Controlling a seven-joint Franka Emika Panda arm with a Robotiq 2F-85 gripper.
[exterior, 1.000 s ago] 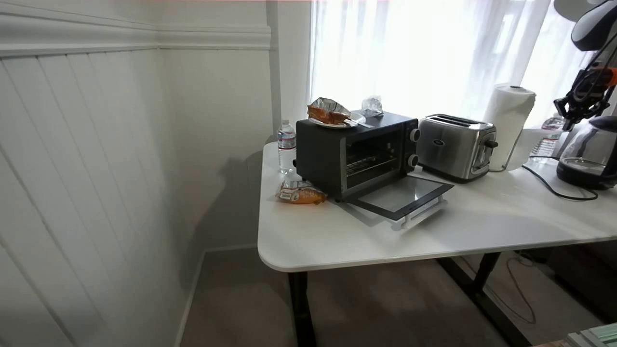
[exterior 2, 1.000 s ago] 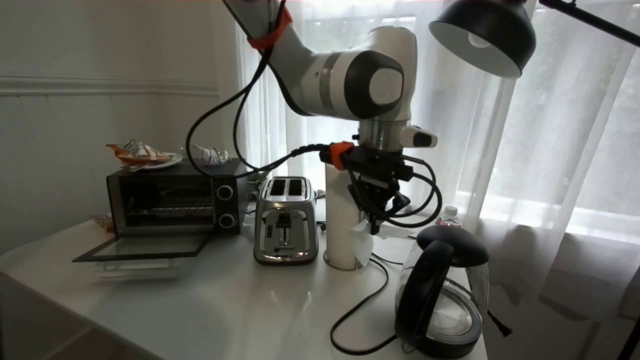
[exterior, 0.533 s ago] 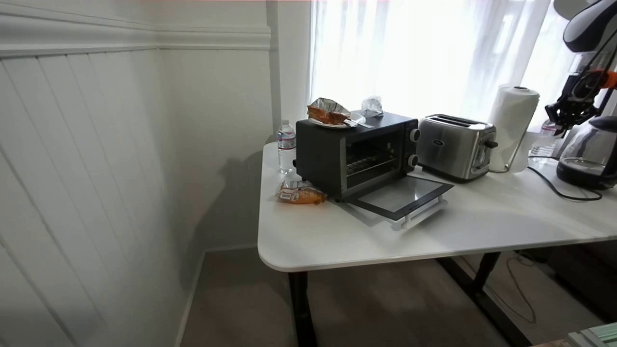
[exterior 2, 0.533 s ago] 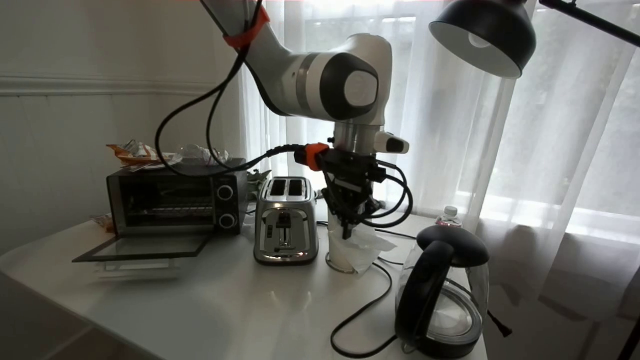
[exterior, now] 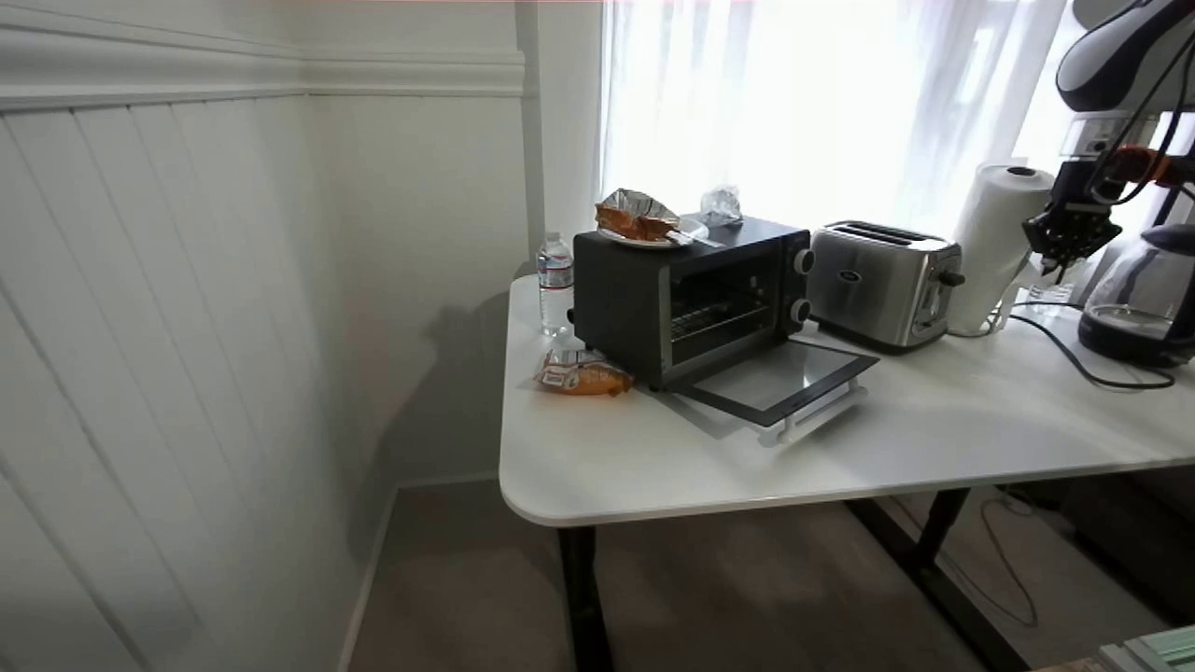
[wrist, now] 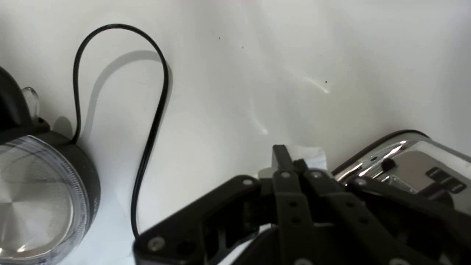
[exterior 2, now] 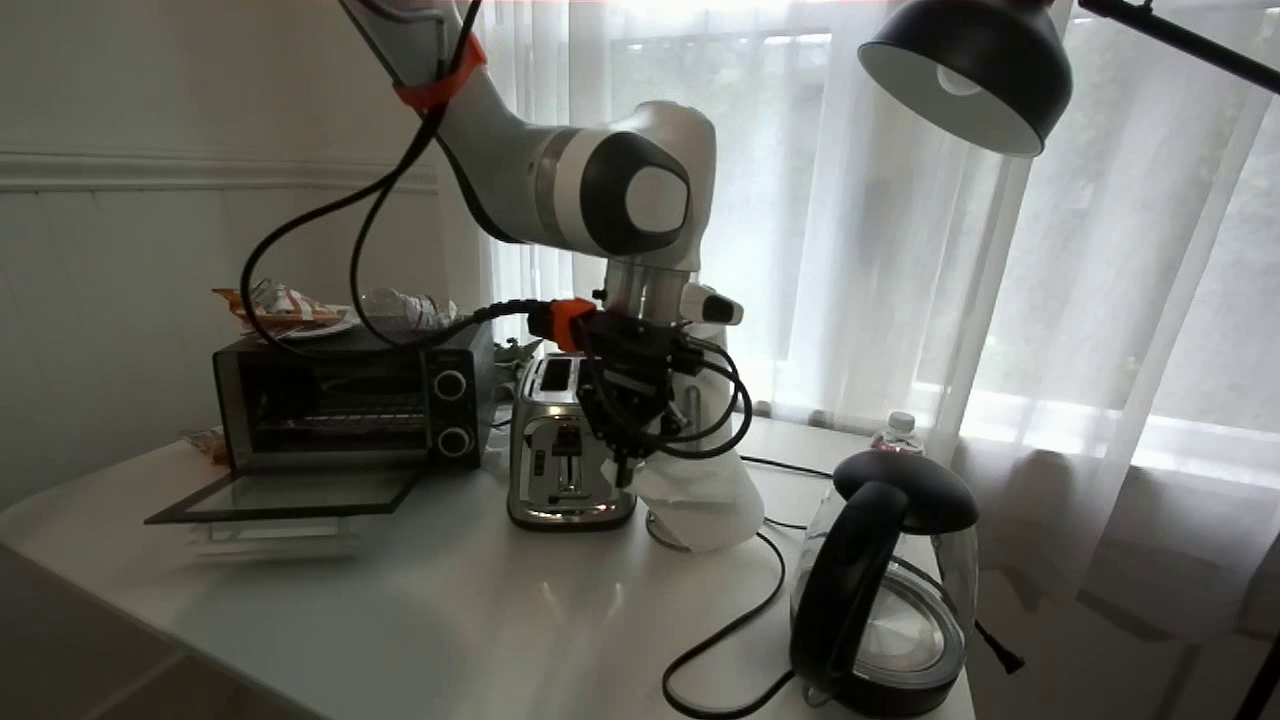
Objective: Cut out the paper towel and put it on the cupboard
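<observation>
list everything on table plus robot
tabletop: 1, white, on legs
oven: 1, black, on tabletop
toaster: 1, silver, beside oven
paper towel roll: 1, white, beside toaster
towel sheet: 1, white, in gripper
plate: 1, white, on oven
foil packet: 1, orange, on plate
wrapper: 1, silvery, on oven
bag: 1, orange, beside oven
kettle: 1, black-clear, on tabletop
bottles: 2, clear, by oven; by kettle
cord: count unclear, black, by kettle
gripper: 1, black, near roll
arm: 1, white, above gripper
</observation>
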